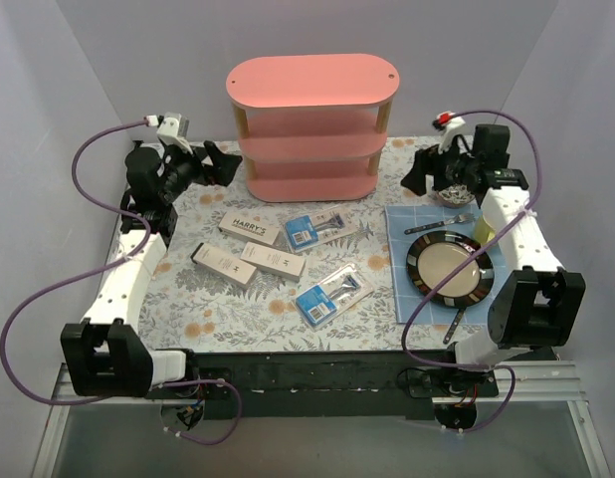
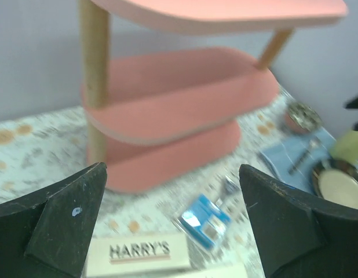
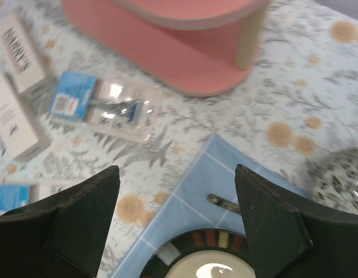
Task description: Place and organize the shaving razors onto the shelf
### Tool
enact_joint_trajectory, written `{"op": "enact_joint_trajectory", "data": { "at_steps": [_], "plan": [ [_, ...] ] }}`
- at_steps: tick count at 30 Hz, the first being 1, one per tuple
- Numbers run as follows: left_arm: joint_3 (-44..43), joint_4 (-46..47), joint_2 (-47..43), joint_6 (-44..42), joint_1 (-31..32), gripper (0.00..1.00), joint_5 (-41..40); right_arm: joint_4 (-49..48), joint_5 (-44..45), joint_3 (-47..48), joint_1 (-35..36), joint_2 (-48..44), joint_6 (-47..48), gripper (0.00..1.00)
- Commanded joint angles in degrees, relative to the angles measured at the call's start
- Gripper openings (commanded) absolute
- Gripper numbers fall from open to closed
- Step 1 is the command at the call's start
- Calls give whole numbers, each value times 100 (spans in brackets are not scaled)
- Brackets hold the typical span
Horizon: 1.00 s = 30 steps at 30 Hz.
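1. Leftmost, left gripper (image 1: 224,162): jaws wide apart, nothing between them, raised beside the left end of the shelf (image 1: 312,85). We judge that a careless swing inward could clip a wooden post and shove the whole unit.
2. Next, three white boxes (image 1: 250,228): all lie flat on the table (image 1: 238,319), none shelved. The two nearer ones lie just beside each other, so closing on one may drag its neighbour. A long box pinched near one end may tilt and slip out.
3. Centre, shelf: pink, three tiers, at the back of the table, its tiers bare as far as we can see. The gaps between tiers look low. A box brought in tilted could catch an edge and drop, or the fingers could strike the tier above.
4. Centre-right, two blister packs (image 1: 317,229): flat on the table, one near the shelf's foot, one nearer us. Thin, slick plastic may slide off the fingers.
5. Rightmost, right gripper (image 1: 419,171): jaws apart, empty, close to the small bowl (image 1: 455,192), with the fork (image 1: 447,223) and plate (image 1: 450,267) nearby. A low reach leftward could knock them.
6. Both arms share the middle ground; we count collision as possible.
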<state>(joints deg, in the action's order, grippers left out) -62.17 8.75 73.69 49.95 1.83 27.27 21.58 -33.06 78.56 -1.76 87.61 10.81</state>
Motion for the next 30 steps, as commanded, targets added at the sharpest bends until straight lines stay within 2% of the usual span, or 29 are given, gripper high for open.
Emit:
{"op": "enact_joint_trajectory", "data": {
  "at_steps": [1, 2, 3, 6, 10, 12, 16, 18, 23, 30],
  "plan": [
    [22, -2065, -127, -153, 160, 98, 1447, 1047, -280, -192, 1167, -394, 1816, 88],
    [99, -2166, -188, -74, 221, 98, 1500, 1319, -297, -184, 1413, -385, 2681, 88],
    [222, -2176, -293, -30, 274, 98, 1536, 1922, -315, -184, 1885, -377, 3081, 88],
    [741, -2097, -724, 23, 318, 98, 1527, 2578, -123, -376, 2703, -254, 4329, 83],
    [979, -2307, -970, -47, 318, 98, 1588, 2956, 115, -622, 3418, 105, 4895, 77],
    [760, -2553, -927, -143, 318, 98, 1519, 2852, 290, -711, 3760, 221, 4940, 73],
    [180, -3834, -628, -311, 301, 98, 1159, 2377, 484, -808, 4078, 510, 4502, 72],
    [292, -3837, -977, -311, 283, 98, 983, 2088, 528, -633, 4227, 634, 4133, 72],
    [259, -4056, -1296, -319, 283, 98, 271, 1305, 713, 253, 4272, 1319, 2053, 72],
    [-409, -4803, -822, -890, 275, 98, -519, 989, 1046, 975, 4544, 2101, 1540, 75]
  ]
}}
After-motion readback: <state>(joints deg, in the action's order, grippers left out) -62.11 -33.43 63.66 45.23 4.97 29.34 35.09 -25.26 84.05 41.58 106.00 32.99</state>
